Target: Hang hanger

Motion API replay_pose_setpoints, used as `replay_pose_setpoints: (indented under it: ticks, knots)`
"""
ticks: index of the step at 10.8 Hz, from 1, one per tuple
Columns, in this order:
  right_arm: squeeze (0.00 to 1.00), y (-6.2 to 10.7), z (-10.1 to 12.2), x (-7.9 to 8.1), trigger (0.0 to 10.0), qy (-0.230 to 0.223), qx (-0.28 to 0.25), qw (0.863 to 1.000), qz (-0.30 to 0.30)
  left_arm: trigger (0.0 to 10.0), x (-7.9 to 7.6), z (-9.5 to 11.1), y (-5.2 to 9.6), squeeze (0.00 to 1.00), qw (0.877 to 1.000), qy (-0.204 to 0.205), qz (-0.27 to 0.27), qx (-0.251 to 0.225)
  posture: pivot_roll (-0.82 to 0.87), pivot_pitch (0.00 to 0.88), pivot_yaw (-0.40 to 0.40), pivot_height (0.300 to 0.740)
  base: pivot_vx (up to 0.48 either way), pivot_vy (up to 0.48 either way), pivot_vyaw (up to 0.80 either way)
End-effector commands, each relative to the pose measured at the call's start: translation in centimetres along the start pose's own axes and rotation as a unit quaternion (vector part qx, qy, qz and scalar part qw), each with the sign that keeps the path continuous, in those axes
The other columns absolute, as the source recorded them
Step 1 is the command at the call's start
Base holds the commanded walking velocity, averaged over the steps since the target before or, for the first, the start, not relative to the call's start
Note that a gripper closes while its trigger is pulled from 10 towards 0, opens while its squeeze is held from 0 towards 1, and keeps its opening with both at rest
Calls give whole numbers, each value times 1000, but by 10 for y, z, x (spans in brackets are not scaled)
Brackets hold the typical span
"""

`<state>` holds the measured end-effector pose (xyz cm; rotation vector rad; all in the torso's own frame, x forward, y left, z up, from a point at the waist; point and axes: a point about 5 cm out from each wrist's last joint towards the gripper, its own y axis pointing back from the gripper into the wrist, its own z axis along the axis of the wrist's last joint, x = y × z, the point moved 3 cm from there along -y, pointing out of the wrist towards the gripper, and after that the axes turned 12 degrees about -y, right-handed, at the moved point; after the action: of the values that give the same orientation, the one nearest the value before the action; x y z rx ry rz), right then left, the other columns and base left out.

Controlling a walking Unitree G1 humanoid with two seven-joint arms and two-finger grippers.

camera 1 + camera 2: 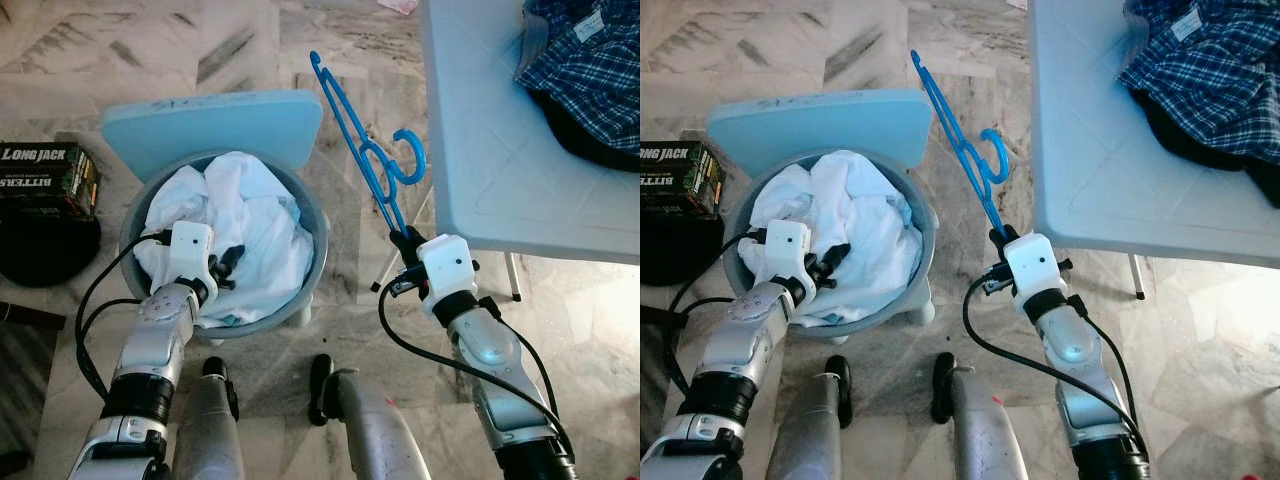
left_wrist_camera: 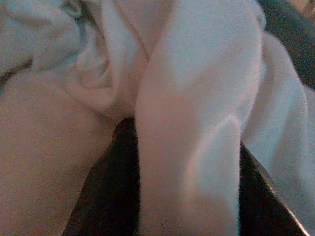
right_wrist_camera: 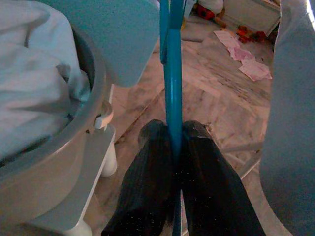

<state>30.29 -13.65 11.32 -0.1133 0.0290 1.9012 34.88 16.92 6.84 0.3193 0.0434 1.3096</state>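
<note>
Marble floor (image 1: 90, 60) with grey veining spreads under everything. Over it, between the basin and the table, a blue plastic hanger (image 1: 362, 150) is held up in the air, its long axis slanting away from the robot and toward its left, the curled hook (image 1: 412, 155) turned toward the table. The right gripper (image 1: 402, 240) is clamped on the hanger's near end; in the right wrist view the two ribbed black fingers (image 3: 147, 187) pinch the thin blue bar between them. That silver forearm reaches forward and up, a black cable looping beside it. The left gripper (image 1: 228, 268) is buried in rumpled white cloth (image 1: 240, 220); its wrist view has a fold of that cloth lying between the dark fingers (image 2: 106, 191), which stand open around it. The cloth fills a round grey plastic basin (image 1: 318, 262), with a pale blue board (image 1: 210, 120) behind it. On the robot's right stands a light blue folding table (image 1: 480, 150) carrying a blue plaid shirt (image 1: 590, 60).
</note>
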Motion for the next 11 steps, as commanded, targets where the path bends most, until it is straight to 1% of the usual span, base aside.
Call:
replay_pose_setpoints:
  ticks: [1, 3, 4, 5, 6, 7, 8, 9, 10, 11]
  knots:
    - [0, 3, -6, -3, 10000, 0, 7, 1000, -7, 0, -4, 4, -2, 0, 1000, 6, -10, -14, 13, 337, -121, 740, 0, 0, 0]
    - [0, 0, -3, -3, 10000, -1, 2, 1000, -12, 0, -1, 21, -5, 0, 998, 14, -5, -59, 14, 329, -114, 740, 0, 0, 0]
    - [0, 0, -4, -5, 10000, -1, 2, 1000, -14, 0, 1, 25, -5, 0, 997, 15, -2, -70, 14, 328, -112, 740, 0, 0, 0]
    - [0, 0, -6, -5, 10000, -2, 2, 1000, -18, 0, 4, 38, -7, 0, 995, 7, 9, -102, 16, 321, -107, 740, 0, 0, 0]
    - [0, -2, -7, -4, 10000, -4, 2, 1000, -20, 0, 7, 44, -9, 0, 993, -2, 13, -115, 29, 299, -103, 740, 0, 0, 0]
    - [0, -7, -4, -3, 10000, -10, -8, 1000, -27, 0, 22, 94, -13, 0, 977, -46, 47, -202, 35, 285, -100, 740, 0, 0, 0]
    - [0, -13, -4, 0, 10000, -12, -13, 999, -28, 0, 43, 167, -9, 0, 943, -80, 93, -309, 48, 243, -90, 740, 0, 0, 0]
    - [0, -17, -1, 0, 10000, -12, -20, 999, -31, 0, 47, 211, 0, 0, 915, -104, 105, -375, 50, 234, -87, 740, 0, 0, 0]
    - [0, -21, 1, -2, 10000, -11, -26, 999, -37, 0, 45, 249, 12, 0, 887, -124, 100, -434, 56, 225, -82, 740, 0, 0, 0]
    - [0, -25, 2, -6, 10000, -10, -30, 998, -49, 0, 30, 285, 28, 0, 848, -155, 70, -502, 65, 219, -78, 740, 0, 0, 0]
